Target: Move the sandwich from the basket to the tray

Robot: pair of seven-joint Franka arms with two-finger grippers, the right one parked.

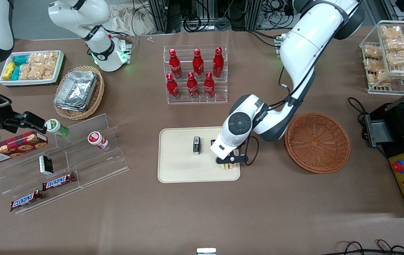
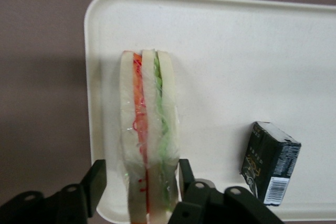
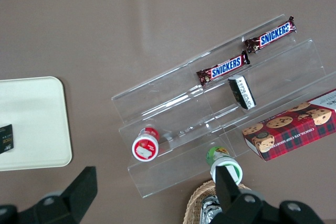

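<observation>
The sandwich [image 2: 149, 140] looks soft and pale, wrapped in thin clear film that catches glossy highlights; the tray [image 2: 226, 51] under it is smooth matt beige plastic; the small black box [image 2: 269, 162] on the tray has a shiny printed wrapper; the gripper [image 2: 140, 182], low over the tray with a finger either side of the sandwich, is matt black plastic; the basket [image 1: 317, 142] is rough reddish-brown woven wicker; the table [image 1: 202, 212] wears a dull brown covering.
</observation>
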